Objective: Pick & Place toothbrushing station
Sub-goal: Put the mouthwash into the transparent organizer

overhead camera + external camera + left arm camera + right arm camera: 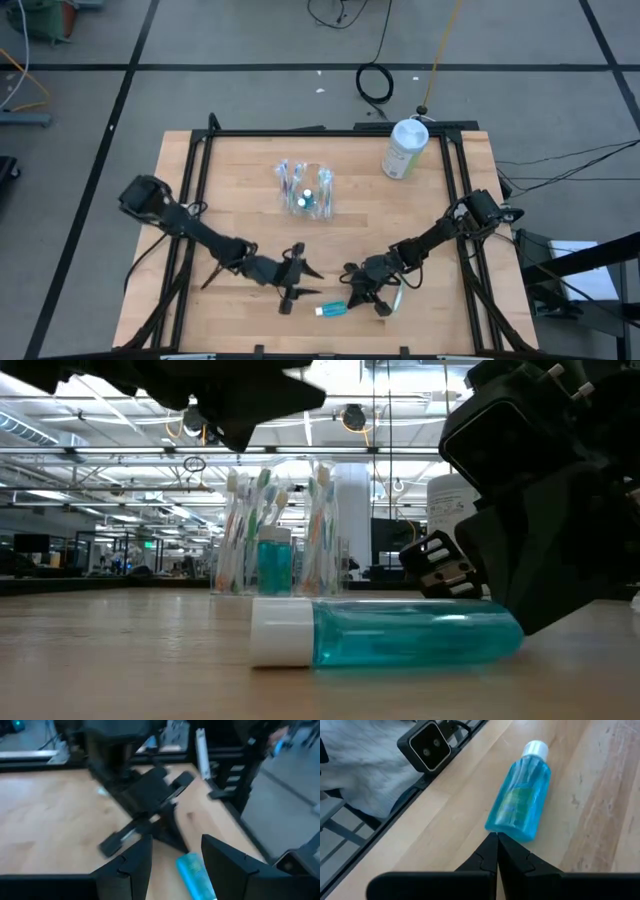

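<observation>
Toothbrushing station (306, 188) upright at mid-bench, toward the far side, well apart from both arms; clear slotted holder with several toothbrushes (243, 520) standing in it and a small blue bottle with white cap (274, 558) among them, as seen in the low view; nothing gripping it, nothing touching it.

Left gripper (297, 277) well above the near part of the bench (230, 180), fingers (131, 865) released and parted, nothing between them; pointed toward the right arm and toward a second blue bottle (332, 309) lying on its side near the front edge; in the left wrist view the bottle's blue body (196, 876) showing just beyond the gap between the fingers, not in it.

Right gripper (366, 290) just beside that lying bottle, fingers (492, 852) clenched tight together, tips meeting at or just short of the bottle's base end (520, 802); contact not clear; nothing held; white cap pointing away from the right gripper.

White-and-green canister (404, 148) standing at the far right corner of the bench, untouched.

Progress, judged from the layout: station loaded with brushes and one bottle, yet not picked or carried; lying bottle apparently still loose on the bench and perhaps meant for the station; probably early to middle of the job; left to do, likely, a grasp of the lying bottle or of the station itself, then the placing; destination not evident in any view.
</observation>
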